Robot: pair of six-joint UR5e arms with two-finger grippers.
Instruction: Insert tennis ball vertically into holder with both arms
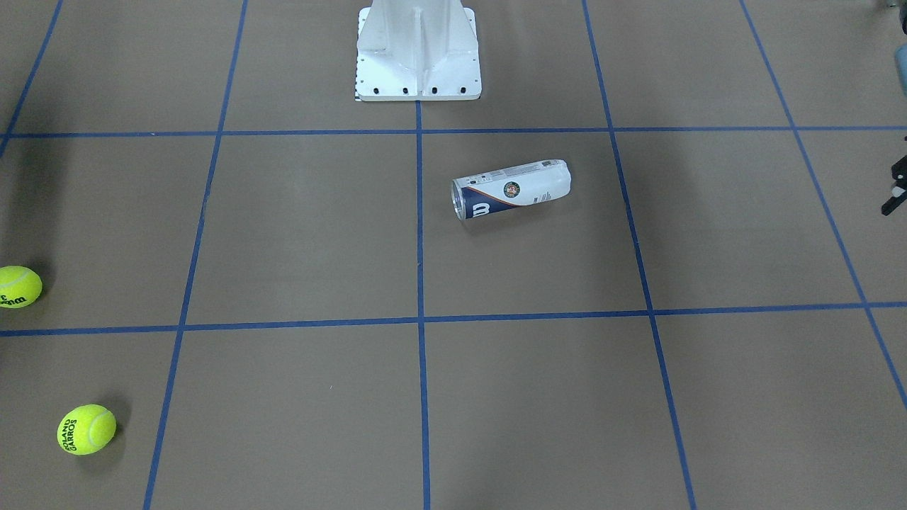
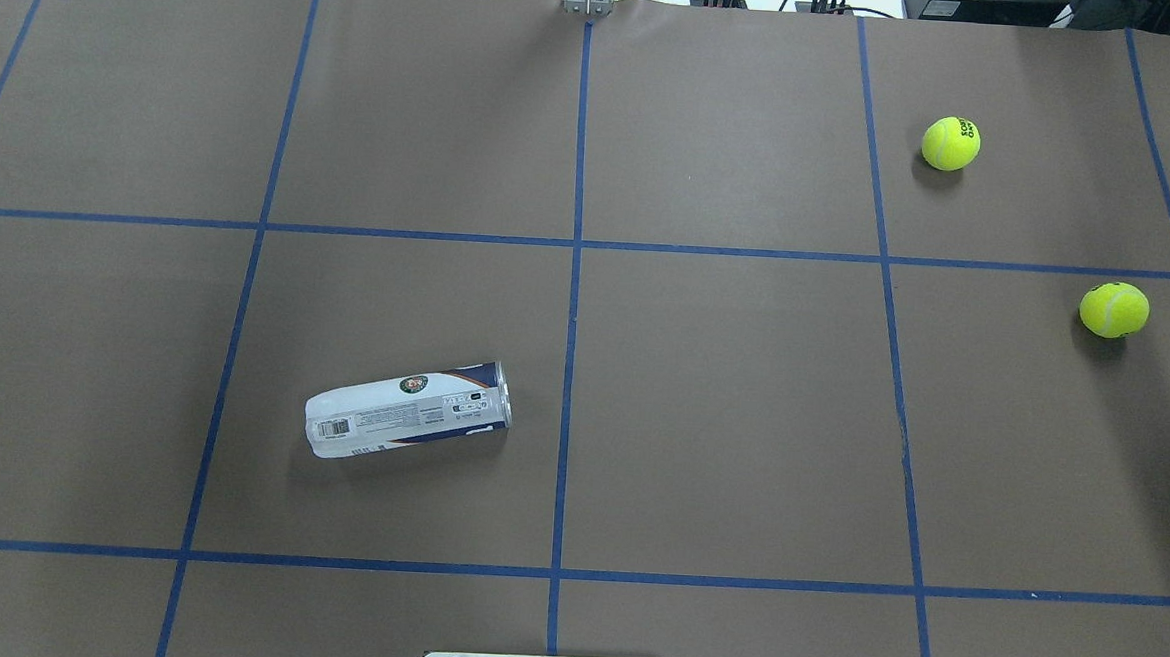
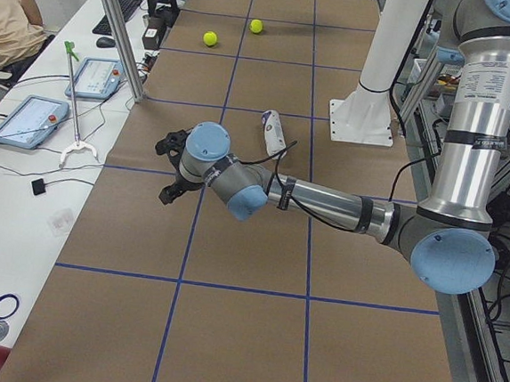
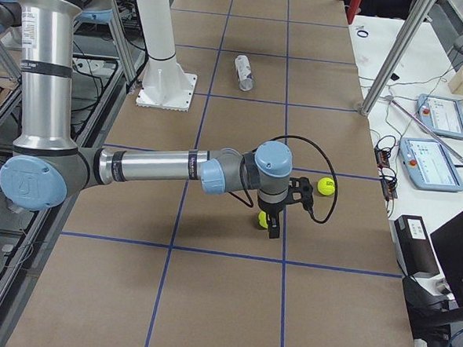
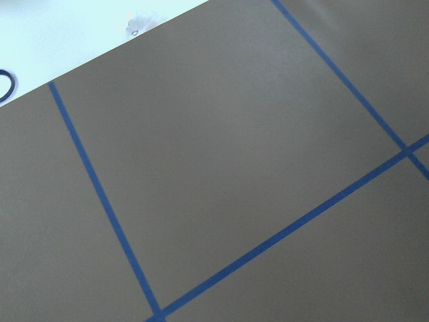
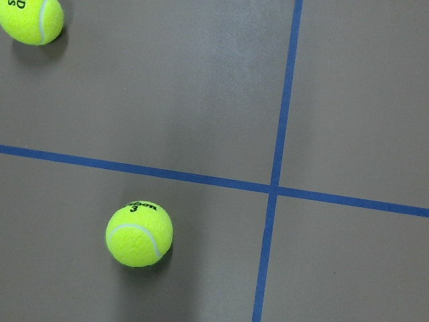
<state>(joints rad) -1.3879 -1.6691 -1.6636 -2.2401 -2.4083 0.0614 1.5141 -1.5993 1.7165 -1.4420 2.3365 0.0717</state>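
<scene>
The holder (image 1: 510, 190) lies on its side on the brown table, left of the centre line in the overhead view (image 2: 408, 422), its metal-rimmed open end towards the centre. Two yellow tennis balls lie far off on the right side: a Wilson one (image 2: 1114, 309) and a Roland Garros one (image 2: 951, 143). My right gripper (image 4: 276, 222) hangs just above the Wilson ball (image 6: 139, 234); it is open. My left gripper (image 3: 163, 167) hovers over bare table at the far left, well away from the holder; only its edge shows in the front view (image 1: 896, 188), but it is open.
The white bolted pedestal (image 1: 418, 57) stands at the robot's side, centre. Blue tape lines grid the table. Past the far edge are a white desk with tablets (image 3: 29, 118), a metal post (image 3: 117, 27) and an operator.
</scene>
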